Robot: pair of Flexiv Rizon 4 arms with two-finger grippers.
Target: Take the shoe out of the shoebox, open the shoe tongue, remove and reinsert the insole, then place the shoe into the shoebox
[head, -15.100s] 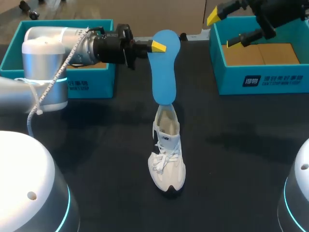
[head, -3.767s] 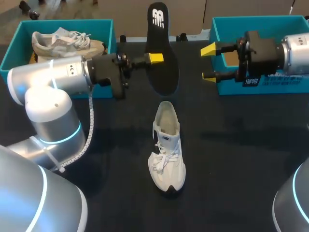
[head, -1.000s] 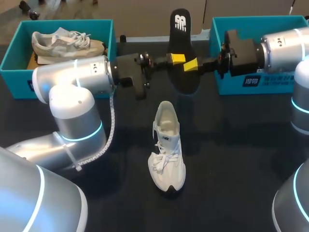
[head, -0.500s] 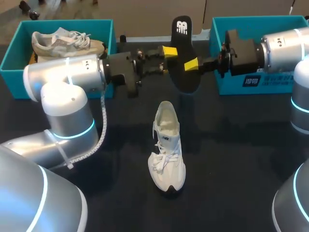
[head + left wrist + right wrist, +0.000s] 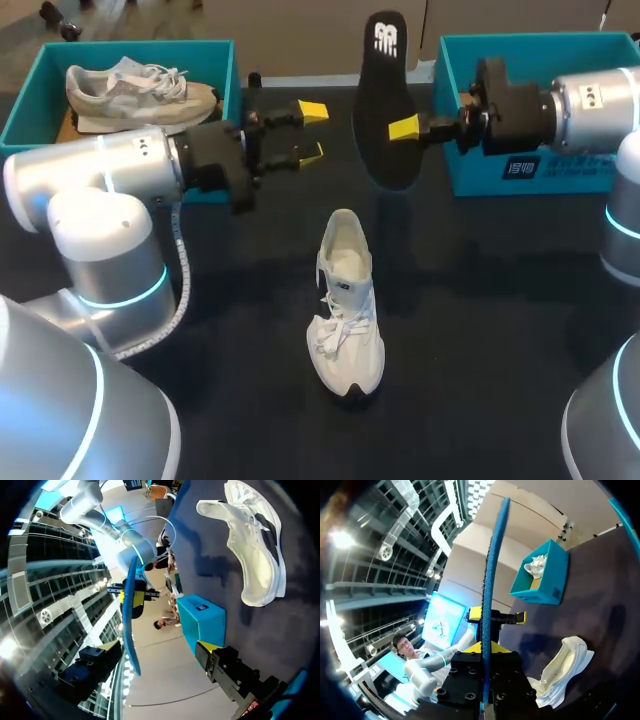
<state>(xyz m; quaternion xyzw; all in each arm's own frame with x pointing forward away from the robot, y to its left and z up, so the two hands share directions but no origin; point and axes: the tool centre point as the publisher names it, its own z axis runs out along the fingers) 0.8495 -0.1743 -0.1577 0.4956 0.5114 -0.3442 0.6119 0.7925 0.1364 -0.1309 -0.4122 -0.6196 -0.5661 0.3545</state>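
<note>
- The black, white-logoed insole (image 5: 384, 105) is held upright, at 12 o'clock of the shoe (image 5: 348, 305).
- It is clamped by the right gripper (image 5: 402, 128) from 3 o'clock.
- The left gripper (image 5: 311, 130) is spread empty at its 9 o'clock.

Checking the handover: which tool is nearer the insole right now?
Right. The right tool is shut on the insole, gripping its edge; the left tool is open beside the insole's other side, apart from it.
</note>
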